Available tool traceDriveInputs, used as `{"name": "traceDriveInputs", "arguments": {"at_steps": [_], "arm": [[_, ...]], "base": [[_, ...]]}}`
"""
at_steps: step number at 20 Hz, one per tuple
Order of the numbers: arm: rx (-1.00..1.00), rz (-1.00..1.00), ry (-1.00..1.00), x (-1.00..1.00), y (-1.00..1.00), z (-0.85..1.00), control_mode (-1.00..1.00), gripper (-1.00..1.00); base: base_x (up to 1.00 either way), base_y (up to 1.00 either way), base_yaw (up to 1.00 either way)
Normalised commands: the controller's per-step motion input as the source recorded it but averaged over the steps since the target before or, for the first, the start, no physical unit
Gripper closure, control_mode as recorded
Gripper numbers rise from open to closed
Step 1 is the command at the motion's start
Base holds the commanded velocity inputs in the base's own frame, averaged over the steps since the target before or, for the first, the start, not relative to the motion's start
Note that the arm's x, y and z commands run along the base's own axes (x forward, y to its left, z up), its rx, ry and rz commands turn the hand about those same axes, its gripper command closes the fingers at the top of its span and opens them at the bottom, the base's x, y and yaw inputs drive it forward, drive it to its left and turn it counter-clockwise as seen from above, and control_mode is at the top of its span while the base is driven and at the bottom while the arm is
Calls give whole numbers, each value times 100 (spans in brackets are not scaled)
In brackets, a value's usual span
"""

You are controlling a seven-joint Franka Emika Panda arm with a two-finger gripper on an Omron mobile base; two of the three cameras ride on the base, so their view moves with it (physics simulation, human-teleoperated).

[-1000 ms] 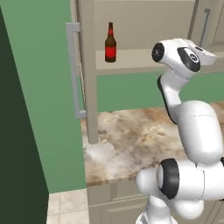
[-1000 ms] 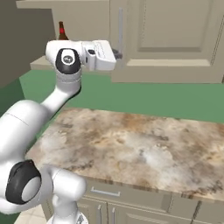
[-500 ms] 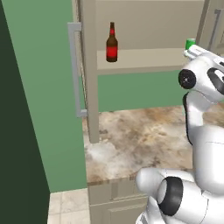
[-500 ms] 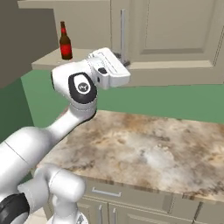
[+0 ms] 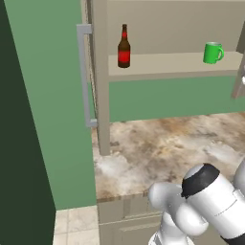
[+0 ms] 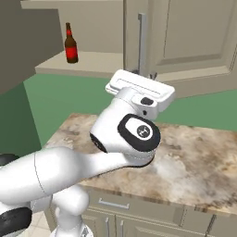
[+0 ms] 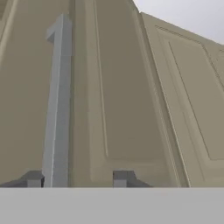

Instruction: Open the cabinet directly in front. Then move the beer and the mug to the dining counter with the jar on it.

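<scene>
While the cabinet [image 5: 100, 72] stands with its left door swung wide, the gripper [image 7: 76, 179] is in front of a beige door panel [image 7: 127, 100]. Its two dark finger tips are apart and empty. In the hand view the left tip sits just beside the foot of a long grey bar handle [image 7: 57, 100]; I cannot tell if it touches. On the beige shelf [image 5: 172, 64] the beer [image 5: 124, 47] stands upright near the left side, and the green mug [image 5: 212, 52] stands well apart from it to the right. Below the shelf lies a marble worktop [image 5: 162, 148]. In the right base view the white arm [image 6: 125, 134] reaches up toward the partly open right door [image 6: 194, 37] and its handle.
</scene>
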Motion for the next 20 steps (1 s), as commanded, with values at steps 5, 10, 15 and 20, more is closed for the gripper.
{"name": "traceDriveInputs", "arguments": {"at_steps": [5, 10, 15, 20], "arm": [[8, -12, -2, -68, -89, 32, -100, 100], [1, -3, 0, -49, 36, 4, -100, -100], [2, -6, -1, -93, 42, 5, -100, -100], [12, 0, -4, -100, 16, 23, -100, -100]], "base": [[0, 0, 0], [0, 0, 0], [0, 0, 0], [0, 0, 0]]}}
